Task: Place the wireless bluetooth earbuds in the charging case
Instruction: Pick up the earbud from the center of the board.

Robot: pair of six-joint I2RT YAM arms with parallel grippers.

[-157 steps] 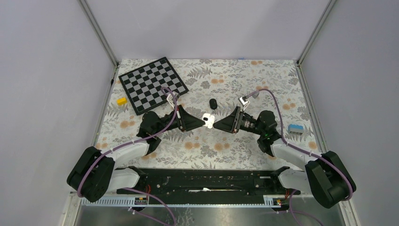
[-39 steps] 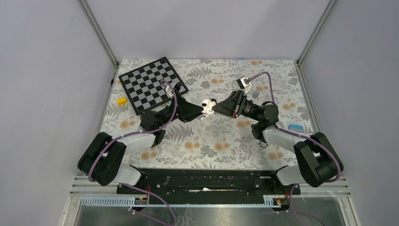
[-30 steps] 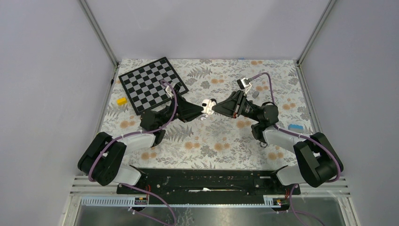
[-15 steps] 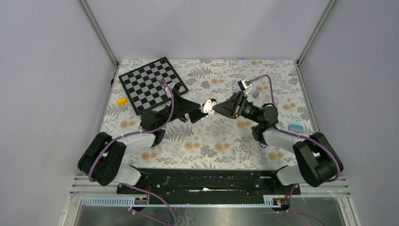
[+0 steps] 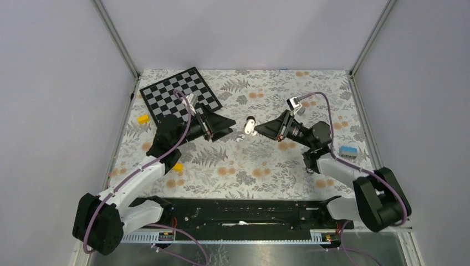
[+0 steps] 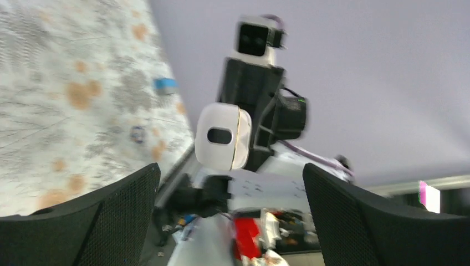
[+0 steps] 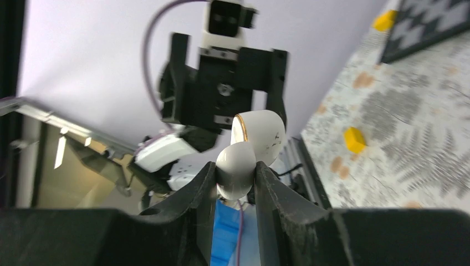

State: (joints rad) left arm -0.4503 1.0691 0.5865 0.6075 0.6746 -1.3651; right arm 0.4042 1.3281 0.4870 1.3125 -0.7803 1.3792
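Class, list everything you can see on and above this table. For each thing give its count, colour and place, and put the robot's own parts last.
table: one, grey and orange floral cover, fills the floor of the cell
chessboard: one, black and silver, far left corner
yellow blocks: two, one left of the chessboard, one by the left arm
blue block: one, right edge
charging case: one, white, lid open, held above the table's middle
earbuds: white, on the table just below the case
left gripper: one, black, open, facing the case, apart from it
right gripper: one, black, clamped on the case
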